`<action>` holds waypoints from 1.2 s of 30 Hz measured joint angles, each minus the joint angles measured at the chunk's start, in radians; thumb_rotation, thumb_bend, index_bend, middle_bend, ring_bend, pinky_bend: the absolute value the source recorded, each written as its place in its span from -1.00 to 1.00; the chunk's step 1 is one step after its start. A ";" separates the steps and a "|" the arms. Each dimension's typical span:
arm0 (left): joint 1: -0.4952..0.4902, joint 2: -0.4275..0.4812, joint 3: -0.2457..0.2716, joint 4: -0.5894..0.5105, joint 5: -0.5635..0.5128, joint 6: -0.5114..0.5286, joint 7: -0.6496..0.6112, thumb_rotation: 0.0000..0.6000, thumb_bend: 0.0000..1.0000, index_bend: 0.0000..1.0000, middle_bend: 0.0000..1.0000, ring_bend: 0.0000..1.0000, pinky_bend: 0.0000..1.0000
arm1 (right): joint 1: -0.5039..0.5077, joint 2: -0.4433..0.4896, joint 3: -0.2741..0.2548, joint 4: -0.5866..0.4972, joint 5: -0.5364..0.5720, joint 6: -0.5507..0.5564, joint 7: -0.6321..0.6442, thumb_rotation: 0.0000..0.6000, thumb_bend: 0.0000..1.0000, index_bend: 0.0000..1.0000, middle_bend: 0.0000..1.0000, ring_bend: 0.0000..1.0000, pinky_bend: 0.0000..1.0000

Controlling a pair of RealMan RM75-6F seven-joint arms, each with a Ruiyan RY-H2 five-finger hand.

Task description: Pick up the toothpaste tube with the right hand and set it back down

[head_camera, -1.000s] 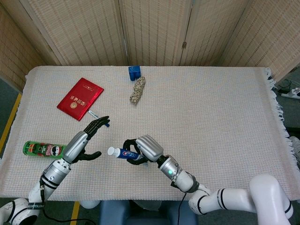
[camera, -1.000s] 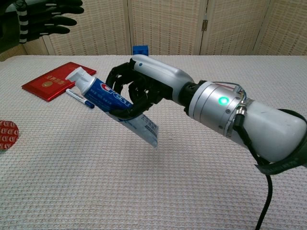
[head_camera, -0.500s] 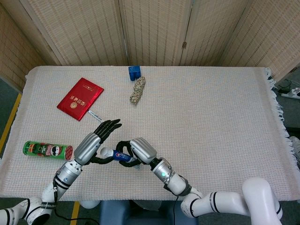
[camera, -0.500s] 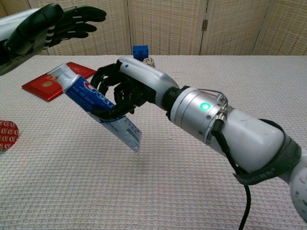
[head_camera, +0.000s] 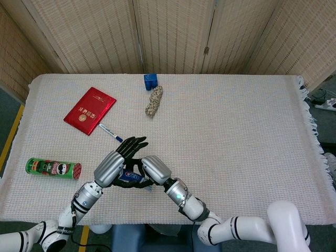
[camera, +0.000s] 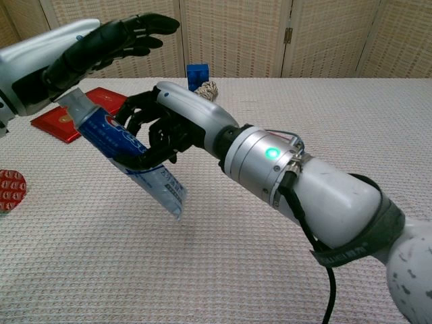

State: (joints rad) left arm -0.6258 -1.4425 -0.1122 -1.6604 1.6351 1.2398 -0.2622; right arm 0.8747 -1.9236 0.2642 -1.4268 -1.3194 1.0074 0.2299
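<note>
My right hand grips the white and blue toothpaste tube in the air above the table, cap end up and to the left, flat tail hanging down. In the head view the tube shows only as a blue patch between the two hands, with the right hand over it. My left hand hovers right above the cap end with its fingers stretched out and apart; whether it touches the cap I cannot tell. From the head camera the left hand lies over the tube's left end.
A red booklet lies at the back left with a pen beside it. A green snack can lies on its side at the left edge. A blue box and a rope bundle sit at the back.
The right hand has carried the tube further left. The left hand has swung right and come over the tube's cap end, closing the gap between the hands.
</note>
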 measured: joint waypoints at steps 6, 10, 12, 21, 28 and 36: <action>-0.005 -0.026 0.001 0.015 -0.003 0.004 -0.005 -0.89 -0.72 -1.00 -0.91 -1.00 -1.00 | -0.006 -0.028 0.005 0.020 -0.025 0.025 0.023 1.00 0.73 0.43 0.26 0.46 0.41; -0.004 -0.042 -0.001 0.026 -0.001 0.018 0.003 -0.90 -0.72 -1.00 -0.91 -1.00 -1.00 | -0.010 -0.049 0.009 0.036 -0.038 0.041 0.045 1.00 0.74 0.45 0.27 0.46 0.42; -0.002 -0.052 -0.002 0.035 0.002 0.028 0.020 -0.92 -0.72 -1.00 -0.91 -1.00 -1.00 | -0.012 -0.059 0.012 0.039 -0.040 0.045 0.059 1.00 0.74 0.45 0.27 0.46 0.42; 0.005 -0.086 -0.005 0.064 0.009 0.061 0.090 -0.92 -0.72 -1.00 -0.92 -1.00 -1.00 | -0.023 -0.074 0.021 0.036 -0.038 0.045 0.072 1.00 0.74 0.45 0.27 0.46 0.42; 0.006 -0.087 -0.003 0.063 0.009 0.065 0.094 -0.93 -0.72 -1.00 -0.91 -1.00 -1.00 | -0.027 -0.074 0.022 0.034 -0.043 0.044 0.067 1.00 0.74 0.45 0.27 0.46 0.42; 0.017 -0.041 -0.001 0.051 0.005 0.076 0.071 -0.94 -0.72 -1.00 -0.92 -1.00 -1.00 | -0.033 -0.007 -0.001 0.017 -0.034 0.005 -0.023 1.00 0.74 0.45 0.27 0.47 0.42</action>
State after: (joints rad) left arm -0.6085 -1.4838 -0.1135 -1.6095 1.6405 1.3155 -0.1916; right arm 0.8415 -1.9303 0.2632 -1.4099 -1.3535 1.0122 0.2069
